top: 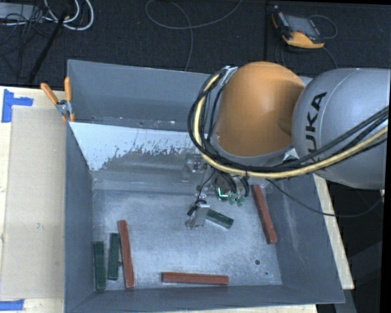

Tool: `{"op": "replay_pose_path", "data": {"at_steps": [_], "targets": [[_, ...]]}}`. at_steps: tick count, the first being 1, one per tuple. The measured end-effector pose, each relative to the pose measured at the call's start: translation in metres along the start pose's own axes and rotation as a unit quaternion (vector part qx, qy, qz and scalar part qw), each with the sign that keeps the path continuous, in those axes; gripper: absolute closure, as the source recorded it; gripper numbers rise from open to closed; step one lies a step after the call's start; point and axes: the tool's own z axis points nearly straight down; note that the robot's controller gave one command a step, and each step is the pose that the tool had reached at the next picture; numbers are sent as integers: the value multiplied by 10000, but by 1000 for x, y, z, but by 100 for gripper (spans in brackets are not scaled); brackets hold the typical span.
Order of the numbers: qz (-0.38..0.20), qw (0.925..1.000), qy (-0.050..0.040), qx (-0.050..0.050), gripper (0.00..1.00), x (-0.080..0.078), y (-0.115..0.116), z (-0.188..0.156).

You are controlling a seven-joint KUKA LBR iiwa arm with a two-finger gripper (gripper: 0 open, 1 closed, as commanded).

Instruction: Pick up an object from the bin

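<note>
The arm (341,127) comes in from 3 o'clock and hangs over the bin (133,94). The gripper (197,216) is low over the grey floor, near the bin's middle. Whether its pincer is apart or together cannot be told. A short dark green block (219,220) lies flat, touching the gripper at its 3 o'clock side; I cannot tell whether it is clamped.

Further toward 3 o'clock lies one brown stick (264,214), apart from the block. A second brown stick (194,278) lies along the 6 o'clock wall. At 8 o'clock a third brown stick (126,253) lies just beside two green sticks (114,256), well apart from the gripper.
</note>
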Motion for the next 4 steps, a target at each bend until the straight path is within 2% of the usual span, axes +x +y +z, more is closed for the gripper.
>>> {"op": "replay_pose_path", "data": {"at_steps": [1,2,3,4], "targets": [[104,9999,13,17,0,-9,-112,42],[-420,9991,35,-2,0,-17,-103,173],[-401,9992,0,-3,100,-19,-103,168],[-1668,9860,-41,5,100,-13,-95,19]]}}
